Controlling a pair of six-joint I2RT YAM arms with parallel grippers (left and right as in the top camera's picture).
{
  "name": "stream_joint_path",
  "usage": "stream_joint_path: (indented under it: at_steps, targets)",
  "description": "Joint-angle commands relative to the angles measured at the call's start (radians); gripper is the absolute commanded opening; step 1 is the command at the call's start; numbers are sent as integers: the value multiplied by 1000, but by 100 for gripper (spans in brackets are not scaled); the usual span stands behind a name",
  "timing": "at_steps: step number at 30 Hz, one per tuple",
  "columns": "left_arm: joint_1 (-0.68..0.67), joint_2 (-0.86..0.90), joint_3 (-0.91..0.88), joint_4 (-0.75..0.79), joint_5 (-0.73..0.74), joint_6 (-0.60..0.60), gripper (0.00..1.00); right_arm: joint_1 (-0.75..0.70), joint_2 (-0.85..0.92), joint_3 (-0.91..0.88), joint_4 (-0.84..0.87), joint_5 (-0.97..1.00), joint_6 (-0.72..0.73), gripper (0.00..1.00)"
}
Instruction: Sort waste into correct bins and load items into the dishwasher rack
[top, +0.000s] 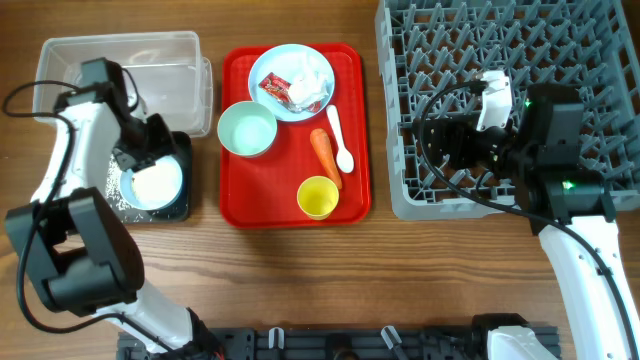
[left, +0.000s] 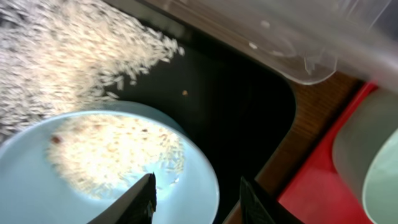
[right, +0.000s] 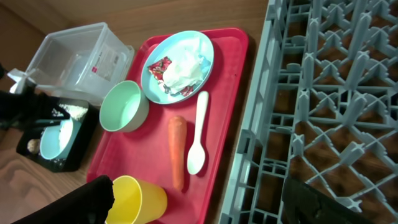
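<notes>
A pale blue bowl (top: 152, 183) with white rice (left: 112, 155) in it sits in the black tray (top: 182, 208), and more rice (left: 68, 56) lies loose on the tray floor. My left gripper (left: 198, 196) is open and straddles this bowl's rim. My right gripper (right: 199, 205) is open and empty over the grey rack's (top: 560, 40) front left edge. On the red serving tray (top: 240, 205) are a blue plate (top: 285, 62) with a red wrapper (top: 272, 88) and white tissue (top: 310, 80), a mint bowl (top: 247, 130), a carrot (top: 325, 155), a white spoon (top: 340, 140) and a yellow cup (top: 318, 197).
The clear tub (top: 120, 60) stands behind the black tray at the far left. A small tan lump (right: 32, 145) lies in the black tray. The red serving tray sits between the bins and the rack. Bare wood table runs along the front.
</notes>
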Motion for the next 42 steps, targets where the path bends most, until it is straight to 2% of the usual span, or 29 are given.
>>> stream_joint_path:
  at_steps: [1,18,25,35,42]
  targets:
    - [-40,11,-73,45,-17,-50,43,3,5,10,6,23,11,89]
    - [-44,44,-98,91,-61,-53,22,3,5,10,0,22,12,89]
    - [-44,56,-98,109,-61,-53,5,3,5,10,-7,22,11,89]
    - [-44,56,-95,95,-25,-53,4,3,5,10,-7,22,11,89]
    - [-44,55,-42,-35,34,-54,4,3,5,9,-7,22,12,89]
